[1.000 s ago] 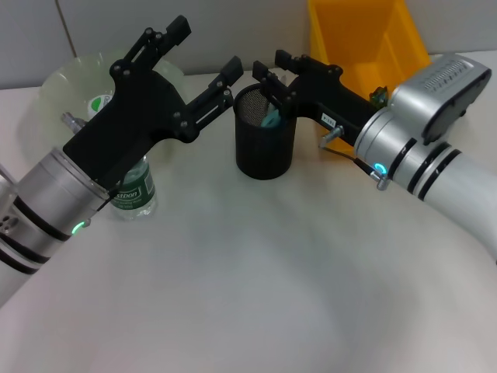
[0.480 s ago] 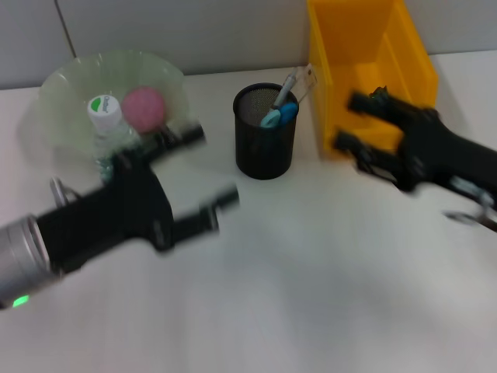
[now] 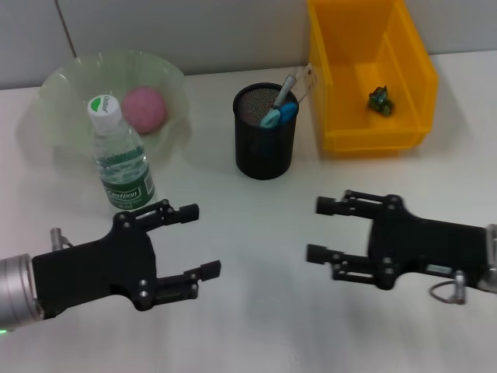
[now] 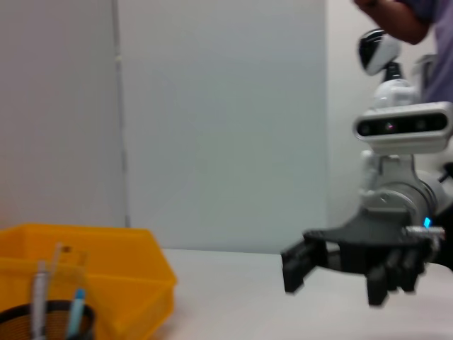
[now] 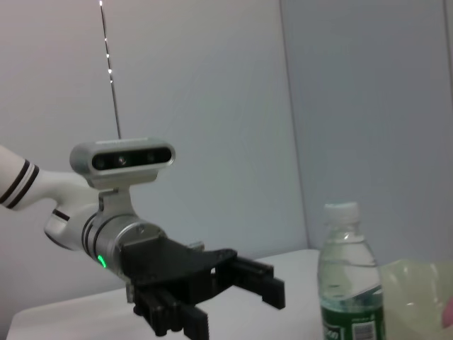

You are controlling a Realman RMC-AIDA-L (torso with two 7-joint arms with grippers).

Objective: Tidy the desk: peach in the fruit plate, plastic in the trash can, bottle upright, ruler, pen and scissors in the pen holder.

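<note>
A pink peach (image 3: pixel 144 108) lies in the pale green fruit plate (image 3: pixel 62 93) at the back left. A clear water bottle (image 3: pixel 119 155) with a green label stands upright in front of the plate; it also shows in the right wrist view (image 5: pixel 347 276). The black mesh pen holder (image 3: pixel 265 148) holds a pen, a ruler and blue-handled scissors (image 3: pixel 279 113). A crumpled green plastic piece (image 3: pixel 380 99) lies in the yellow bin (image 3: pixel 342 78). My left gripper (image 3: pixel 194 241) is open and empty at the front left. My right gripper (image 3: pixel 320 230) is open and empty at the front right.
A grey wall runs behind the white desk. The yellow bin stands at the back right, next to the pen holder. In the left wrist view the bin (image 4: pixel 106 262) and the pen holder (image 4: pixel 49 319) show, with the right gripper (image 4: pixel 340 265) farther off.
Both arms have drawn back from the pen holder toward the front of the desk, the left to the front left, the right to the front right. The objects have not moved.
</note>
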